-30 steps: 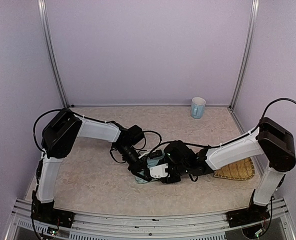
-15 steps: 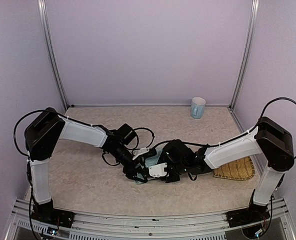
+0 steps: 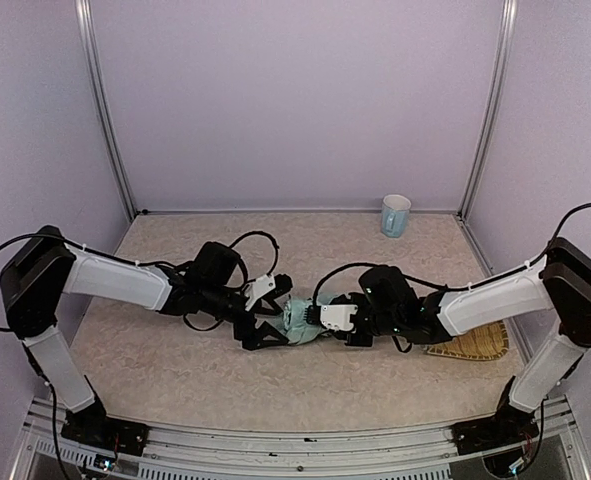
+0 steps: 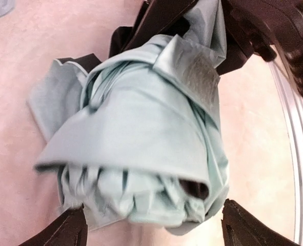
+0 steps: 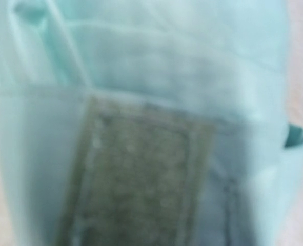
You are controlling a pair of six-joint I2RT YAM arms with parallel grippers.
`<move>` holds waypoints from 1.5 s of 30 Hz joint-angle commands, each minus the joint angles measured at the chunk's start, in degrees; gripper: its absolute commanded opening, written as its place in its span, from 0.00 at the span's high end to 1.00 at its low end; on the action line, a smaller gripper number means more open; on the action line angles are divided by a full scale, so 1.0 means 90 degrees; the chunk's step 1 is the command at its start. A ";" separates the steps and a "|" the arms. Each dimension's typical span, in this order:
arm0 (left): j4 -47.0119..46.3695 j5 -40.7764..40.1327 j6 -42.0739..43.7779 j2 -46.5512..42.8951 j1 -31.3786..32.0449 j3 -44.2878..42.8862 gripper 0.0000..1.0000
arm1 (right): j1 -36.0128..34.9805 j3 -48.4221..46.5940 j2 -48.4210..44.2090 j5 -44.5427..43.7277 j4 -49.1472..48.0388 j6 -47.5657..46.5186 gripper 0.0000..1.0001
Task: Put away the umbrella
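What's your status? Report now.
Left gripper open, straddling the umbrella. Right gripper clamped on it. Fabric bundled, velcro strap undone. Mug and mat well aside.

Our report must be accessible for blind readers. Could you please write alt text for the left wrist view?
A loosely bundled mint-blue umbrella fills the view over a beige table, with a grey hook-and-loop patch on its strap. The right gripper holds its end at the top; the left gripper, jaws open, shows dark tips in the bottom corners.
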State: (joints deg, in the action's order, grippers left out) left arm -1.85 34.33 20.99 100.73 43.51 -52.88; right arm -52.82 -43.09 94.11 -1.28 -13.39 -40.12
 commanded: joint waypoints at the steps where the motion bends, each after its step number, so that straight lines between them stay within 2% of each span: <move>1: -0.1417 -0.1156 -0.0174 -0.0837 -0.0059 0.0556 0.07 | 0.0183 0.0178 -0.0519 -0.0076 -0.0850 0.0127 1.00; 6: -0.2731 -0.2589 0.0430 -0.2391 0.0026 0.1431 0.01 | 0.0288 0.0173 -0.1032 -0.0220 -0.0904 -0.0254 1.00; 8: -0.2869 -0.3008 0.0862 -0.2827 0.0099 0.1524 0.01 | 0.0342 0.0061 -0.1277 -0.0233 -0.0793 -0.0443 1.00; 11: -0.2712 -0.3066 0.1045 -0.3008 0.0050 0.1199 0.01 | 0.0405 -0.0169 -0.1616 -0.0121 -0.0535 -0.0663 1.00; 13: -0.3130 -0.2821 0.0608 -0.3004 -0.0047 0.1131 0.01 | 0.0486 -0.0362 -0.1822 0.0016 -0.0381 -0.0757 1.00; 17: -0.5486 -0.2317 -0.1200 -0.2869 -0.0226 0.1516 0.01 | 0.0741 -0.0754 -0.2101 0.0307 -0.0094 -0.0745 1.00; 18: -0.5627 -0.1747 -0.1310 -0.2787 -0.0266 0.1432 0.01 | 0.0810 -0.0910 -0.2106 0.0309 0.0025 -0.0711 1.00; 20: -0.5165 -0.0743 -0.1340 -0.2568 -0.0216 0.1012 0.04 | 0.0904 -0.1267 -0.2067 0.0277 0.0295 -0.0611 1.00; 22: -0.4311 -0.0317 -0.1351 -0.2294 -0.0074 0.0566 0.15 | 0.0953 -0.1627 -0.2035 0.0274 0.0610 -0.0518 1.00; 24: -0.4263 -0.0107 -0.1283 -0.2119 0.0176 0.0523 0.23 | 0.0966 -0.1933 -0.2019 0.0273 0.0817 -0.0461 1.00; 28: -0.6255 -0.0201 -0.1278 -0.1824 0.0627 0.1392 0.24 | 0.0986 -0.2236 -0.2059 0.0483 0.1070 -0.0412 1.00; 31: -0.7199 0.0157 -0.2154 -0.1301 0.0402 0.1261 0.30 | 0.0988 -0.2479 -0.2101 0.0703 0.1238 -0.0391 1.00; 33: -0.7106 0.0515 -0.2484 -0.0928 0.0208 0.0939 0.34 | 0.0998 -0.2723 -0.2088 0.0880 0.1416 -0.0347 1.00; 36: -0.6836 0.0655 -0.2376 -0.0522 0.0256 0.0610 0.32 | 0.1000 -0.2992 -0.2087 0.1132 0.1582 -0.0342 1.00; 40: -0.6459 0.0353 -0.1600 -0.0343 0.0557 0.0468 0.26 | 0.0999 -0.3121 -0.2129 0.1251 0.1584 -0.0257 1.00; 45: -0.6543 0.0605 -0.1703 -0.0176 0.0605 0.0267 0.27 | 0.0998 -0.3107 -0.2180 0.1387 0.1521 -0.0217 1.00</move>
State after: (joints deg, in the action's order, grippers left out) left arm -59.42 37.41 4.69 97.91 48.73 -48.03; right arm -44.07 -69.12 76.71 9.19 2.55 -43.44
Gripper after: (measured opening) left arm 0.736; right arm 0.352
